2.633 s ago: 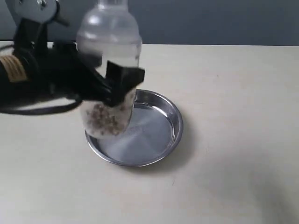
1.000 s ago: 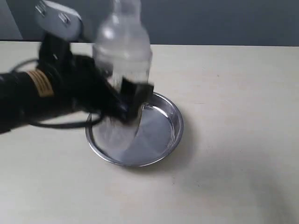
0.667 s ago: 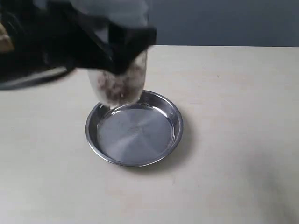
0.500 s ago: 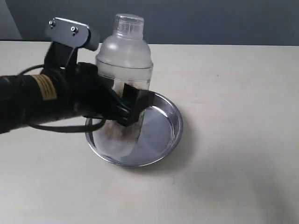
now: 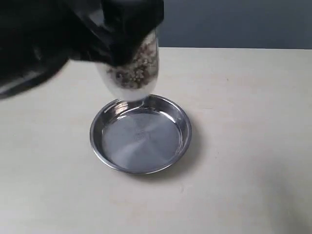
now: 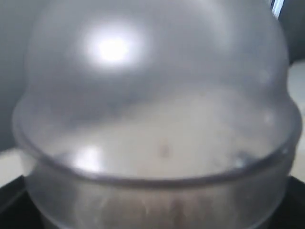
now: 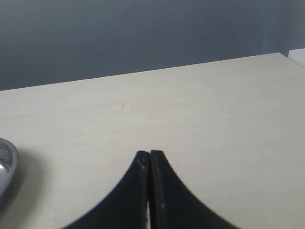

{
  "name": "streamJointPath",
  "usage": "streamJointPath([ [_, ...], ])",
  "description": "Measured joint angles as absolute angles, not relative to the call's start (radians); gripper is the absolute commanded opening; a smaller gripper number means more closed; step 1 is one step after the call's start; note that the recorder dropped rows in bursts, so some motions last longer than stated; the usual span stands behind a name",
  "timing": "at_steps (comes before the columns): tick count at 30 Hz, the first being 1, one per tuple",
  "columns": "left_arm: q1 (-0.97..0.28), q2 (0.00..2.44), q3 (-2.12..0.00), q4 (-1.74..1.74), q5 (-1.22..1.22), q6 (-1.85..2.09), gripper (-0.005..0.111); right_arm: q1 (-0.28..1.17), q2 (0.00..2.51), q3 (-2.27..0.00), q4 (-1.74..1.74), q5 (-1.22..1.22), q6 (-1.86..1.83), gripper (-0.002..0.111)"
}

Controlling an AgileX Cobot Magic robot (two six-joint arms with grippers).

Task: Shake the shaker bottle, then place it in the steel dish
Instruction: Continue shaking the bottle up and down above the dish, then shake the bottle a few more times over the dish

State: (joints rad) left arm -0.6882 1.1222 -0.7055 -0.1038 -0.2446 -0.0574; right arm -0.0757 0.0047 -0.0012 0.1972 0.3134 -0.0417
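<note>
The shaker bottle (image 5: pixel 132 73) hangs in the air above the far left rim of the steel dish (image 5: pixel 141 141), its base well above the rim. Brownish grains show in its lower part; its cap is out of the exterior view. My left gripper (image 5: pixel 130 34) is shut on the bottle's body, and the black arm is blurred. In the left wrist view the bottle's frosted dome (image 6: pixel 157 109) fills the frame and hides most of the fingers. My right gripper (image 7: pixel 150 153) is shut, with nothing in it, low over the table to one side of the dish's rim (image 7: pixel 5 167).
The beige table (image 5: pixel 243 146) stretches bare to the right of and in front of the dish. A dark grey wall (image 5: pixel 234 22) stands behind the table's far edge.
Half a second ago the bottle hung lower, its base still in the air. My left gripper has since swung it up, so its top has left the exterior view. The dish has not moved.
</note>
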Motion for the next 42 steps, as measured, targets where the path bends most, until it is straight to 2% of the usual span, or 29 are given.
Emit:
streamJointPath([
  [4,-0.702,1.165,-0.69,-0.084,-0.06,-0.087,0.0,-0.076,0.005,-0.001,0.197,0.315,-0.042,-0.001],
  [9,-0.709,1.144,-0.677,-0.106,-0.234,-0.085,0.0,-0.076,0.005,-0.001,0.197,0.315,-0.042,-0.001],
  [12,-0.717,1.207,-0.645,-0.141,-0.127,-0.137,0.0,-0.076,0.005,-0.001,0.197,0.315,-0.042,-0.001],
  [15,-0.729,1.101,-0.725,0.0,-0.116,-0.08,0.0,-0.076,0.005,-0.001,0.197,0.315,-0.042,-0.001],
  [18,-0.482,1.068,-0.755,-0.238,-0.21,0.102,0.0,-0.076,0.005,-0.001,0.197,0.315,-0.042,-0.001],
  [19,-0.455,1.082,-0.75,-0.279,-0.182,0.079,0.0,-0.076,0.005,-0.001,0.197,0.315,-0.042,-0.001],
  [20,-0.494,1.103,-0.741,-0.272,-0.078,0.025,0.0,-0.076,0.005,-0.001,0.197,0.317,-0.042,-0.001],
  [22,-0.658,1.123,-0.713,-0.087,0.06,0.016,0.0,-0.076,0.005,-0.001,0.197,0.317,-0.042,-0.001],
  [27,-0.531,1.127,-0.62,0.052,-0.087,-0.311,0.0,-0.076,0.005,-0.001,0.197,0.317,-0.042,-0.001],
  [30,-0.641,1.123,-0.621,0.347,-0.135,-0.499,0.0,-0.076,0.005,-0.001,0.197,0.317,-0.042,-0.001],
  [32,-0.69,1.121,-0.64,0.505,-0.077,-0.55,0.0,-0.076,0.005,-0.001,0.197,0.317,-0.042,-0.001],
  [34,-0.631,1.126,-0.645,0.554,-0.008,-0.604,0.0,-0.076,0.005,-0.001,0.197,0.317,-0.042,-0.001],
  [37,-0.52,1.147,-0.613,0.553,-0.036,-0.793,0.0,-0.076,0.005,-0.001,0.197,0.317,-0.042,-0.001],
  [40,-0.58,1.142,-0.606,0.729,-0.229,-0.889,0.0,-0.076,0.005,-0.001,0.197,0.317,-0.042,-0.001],
  [42,-0.609,1.128,-0.636,0.767,-0.239,-0.901,0.0,-0.076,0.005,-0.001,0.197,0.317,-0.042,-0.001],
])
